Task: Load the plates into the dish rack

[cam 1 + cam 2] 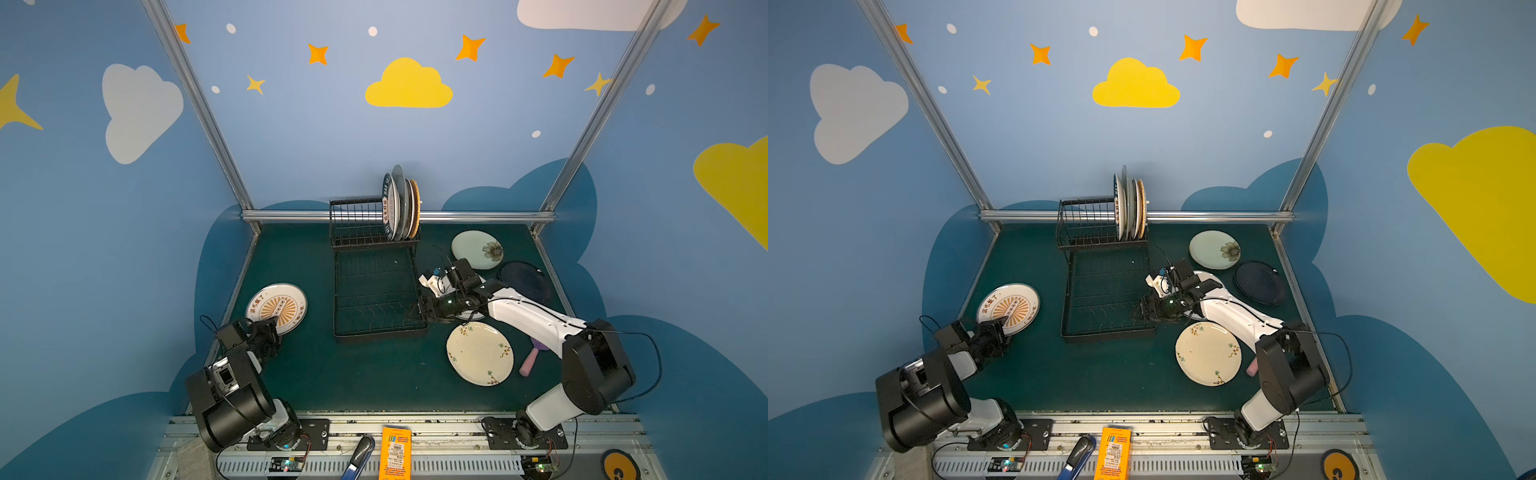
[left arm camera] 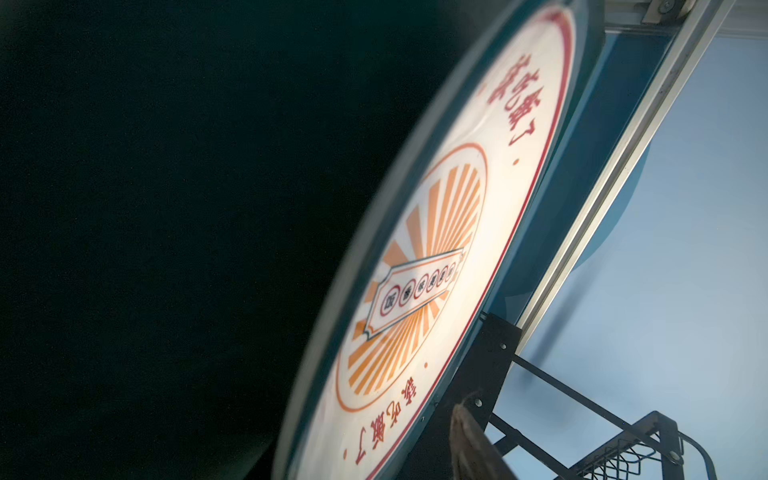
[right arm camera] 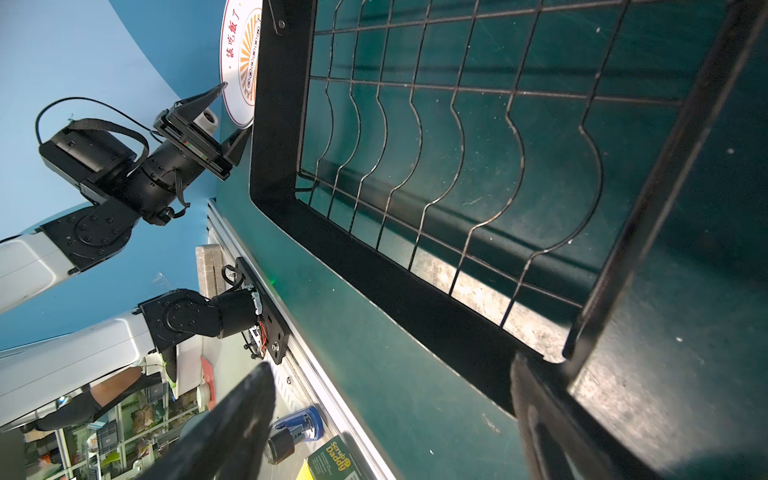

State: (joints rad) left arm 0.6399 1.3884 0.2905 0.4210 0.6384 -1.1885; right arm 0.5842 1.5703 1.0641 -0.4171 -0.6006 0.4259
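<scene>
The white sunburst plate [image 1: 277, 305] lies at the table's left. My left gripper [image 1: 274, 321] straddles its near rim with jaws apart. One finger [image 2: 467, 436] stands off the plate's face [image 2: 436, 249]. The dish rack [image 1: 380, 334] sits mid-table, and several plates [image 1: 401, 208] stand upright in its raised basket. My right gripper [image 3: 386, 415] hangs open and empty by the tray's front right corner [image 3: 552, 357]. A pale green plate [image 1: 477, 249], a navy plate [image 1: 524, 282] and a cream floral plate [image 1: 480, 353] lie on the right. The right arm mostly hides a white plate [image 1: 1209, 276].
A pink-handled utensil [image 1: 527, 365] lies right of the cream plate, partly under the right arm. An orange box [image 1: 395, 455] and a blue tool [image 1: 359, 457] sit on the front rail. Aluminium posts and blue walls close in the table.
</scene>
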